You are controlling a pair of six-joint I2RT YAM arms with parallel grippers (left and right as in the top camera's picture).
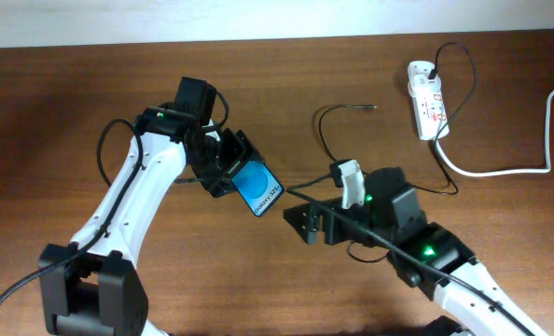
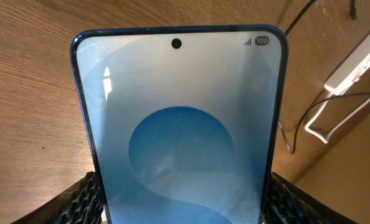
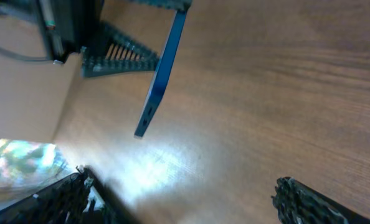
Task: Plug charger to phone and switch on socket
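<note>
Brown wood-grain table [image 1: 53,93], pale wall strip [image 1: 258,14] along its far edge

On the wooden table [image 1: 90,84]: left gripper [image 1: 236,174] clasping the phone [image 1: 261,190], blue screen up, just beside the right gripper [image 1: 298,220], which is empty. Far right: white socket [image 1: 427,101] with thick white cord [image 1: 501,171]. The charger [image 1: 325,126], a thin black cable, has its tip lying free on the wood.
</note>
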